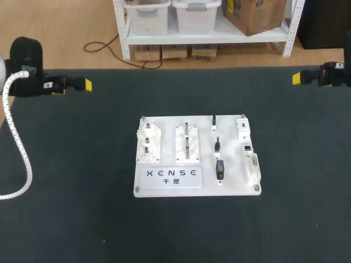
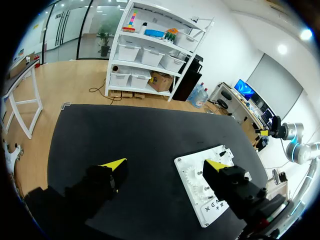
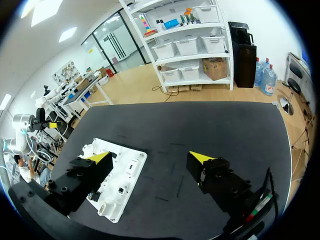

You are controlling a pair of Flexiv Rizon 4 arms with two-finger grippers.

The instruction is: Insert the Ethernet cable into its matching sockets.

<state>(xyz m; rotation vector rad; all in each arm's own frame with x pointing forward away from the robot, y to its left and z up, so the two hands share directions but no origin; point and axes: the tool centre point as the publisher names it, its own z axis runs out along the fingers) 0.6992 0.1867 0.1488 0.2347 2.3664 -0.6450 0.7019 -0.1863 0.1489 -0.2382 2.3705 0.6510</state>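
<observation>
Black left hand (image 1: pixel 86 85) and right hand (image 1: pixel 296 78), yellow-tipped; white ribbed cable (image 1: pixel 18 139).

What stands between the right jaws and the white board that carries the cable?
Nothing visible: only bare table lies between the right jaws and the white board. On it, white sockets stand nearer than the black cable.

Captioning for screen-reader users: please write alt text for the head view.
A white connector board lies mid-table on the dark mat. The left gripper and right gripper sit at the far corners, well away from it, holding nothing.
</observation>
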